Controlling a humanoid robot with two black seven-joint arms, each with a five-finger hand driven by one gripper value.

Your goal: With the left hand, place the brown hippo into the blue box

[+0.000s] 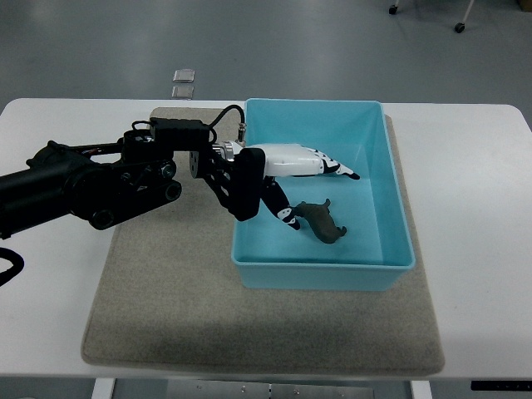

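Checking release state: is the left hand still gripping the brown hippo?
No. The brown hippo lies on the floor of the blue box, and the left hand has its fingers spread above it, holding nothing.

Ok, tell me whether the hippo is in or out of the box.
In: the brown hippo lies on the blue box floor, beside the left hand's thumb.

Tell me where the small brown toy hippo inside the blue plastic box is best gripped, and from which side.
Probably across the middle of the small brown toy hippo, from above: it appears to lie on the floor of the blue plastic box, and the walls hinder side approaches.
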